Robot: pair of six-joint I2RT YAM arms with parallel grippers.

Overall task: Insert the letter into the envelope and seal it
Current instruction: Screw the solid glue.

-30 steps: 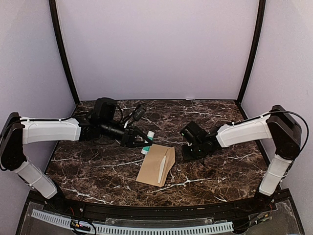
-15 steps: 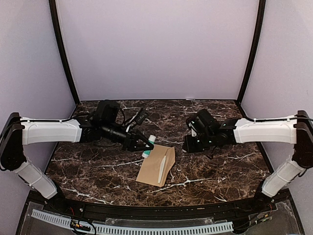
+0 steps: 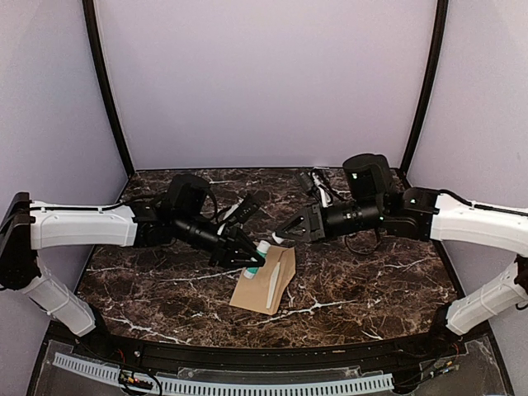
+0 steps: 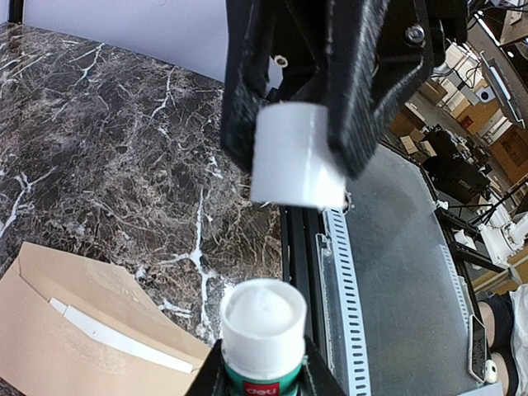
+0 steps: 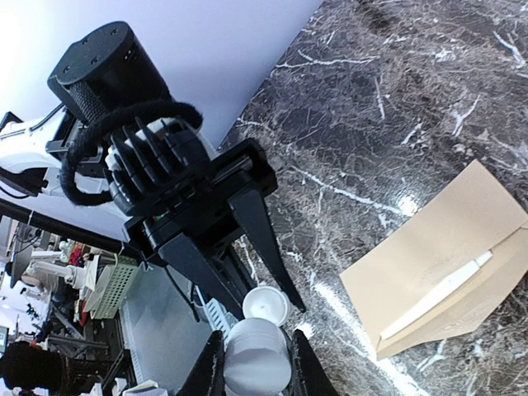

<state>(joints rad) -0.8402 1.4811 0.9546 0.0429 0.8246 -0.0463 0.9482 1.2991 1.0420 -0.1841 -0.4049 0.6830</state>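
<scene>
1. Clamping the glue stick (image 4: pixel 262 323) low on its body, the left gripper (image 3: pixel 254 261) had its jaws closed on the tube. The white top was uncovered and pointed toward the other arm.
2. The right gripper (image 5: pixel 254 367) was pinched tight on the white cap (image 4: pixel 297 157). The cap was off the glue stick and apart from it, just past the open end.
3. Both grippers met nose to nose over the middle of the dark marble table (image 3: pixel 165 289), above the far end of the envelope (image 3: pixel 262 285).
4. The envelope lay flat on the table, front-centre, its long side running at a slant away from the arm bases. Neither gripper touched it.
5. The flap (image 5: pixel 462 318) was open, spread out away from the body rather than pressed down.
6. A thin pale strip (image 4: pixel 115 338) showed at the envelope's mouth, beside the open flap — could not tell whether it was the letter's edge or part of the flap.
7. The letter could not otherwise be made out anywhere on the table in any view.
8. The glue stick carried a teal label with a small red mark, half hidden by the left gripper's fingers (image 4: pixel 318 381).
</scene>
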